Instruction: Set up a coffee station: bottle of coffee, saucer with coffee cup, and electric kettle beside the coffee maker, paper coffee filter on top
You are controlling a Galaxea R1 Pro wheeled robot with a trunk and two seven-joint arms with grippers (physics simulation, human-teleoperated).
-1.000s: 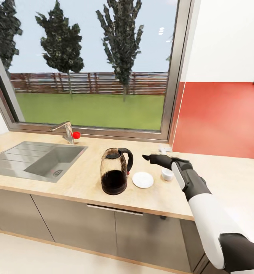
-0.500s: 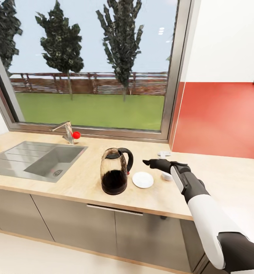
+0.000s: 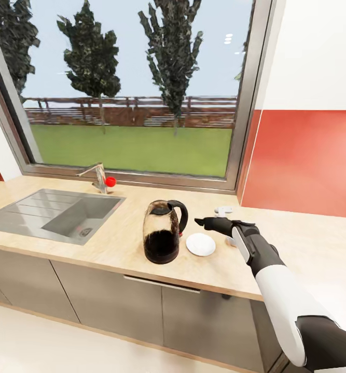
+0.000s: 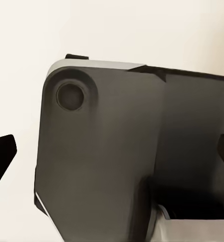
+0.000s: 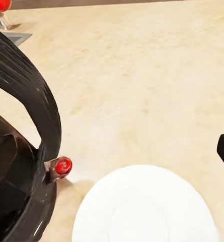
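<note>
The robot's right end effector (image 3: 199, 221) hovers just above the light wood-look counter (image 3: 115, 243), reaching toward the loop handle of the electric kettle (image 3: 164, 232), with the white saucer (image 3: 201, 244) lying just below and in front of it; whether the end effector is open or closed cannot be told. The glass kettle stands upright near the counter's front edge, just beside the saucer, between it and the steel sink (image 3: 53, 213). The right wrist view looks down on the saucer (image 5: 144, 206) beside the kettle's black handle and small red switch (image 5: 63, 165).
</note>
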